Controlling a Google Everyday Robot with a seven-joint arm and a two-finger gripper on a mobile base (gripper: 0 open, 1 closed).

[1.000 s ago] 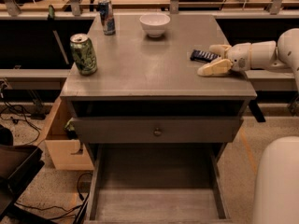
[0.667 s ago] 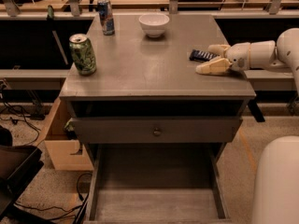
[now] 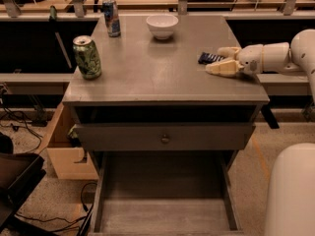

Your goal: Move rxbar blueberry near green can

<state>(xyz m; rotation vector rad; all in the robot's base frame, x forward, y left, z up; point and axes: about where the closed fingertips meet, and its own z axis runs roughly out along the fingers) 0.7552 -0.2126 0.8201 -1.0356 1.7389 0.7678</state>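
The rxbar blueberry, a dark navy bar, lies flat on the grey table top near its right edge. My gripper reaches in from the right at table height, its two cream fingers closing in on either side of the bar's right end: one finger behind it, the other in front. The bar sticks out to the left between them. The green can stands upright near the table's left edge, far from the bar.
A white bowl sits at the back centre and a slim blue and silver can at the back left. Below the top is a closed drawer and an open lower shelf. A cardboard box stands left of the table.
The gripper has shifted slightly left along the table, so the bar lies further in between its fingers. The bar, cans and bowl have not moved.
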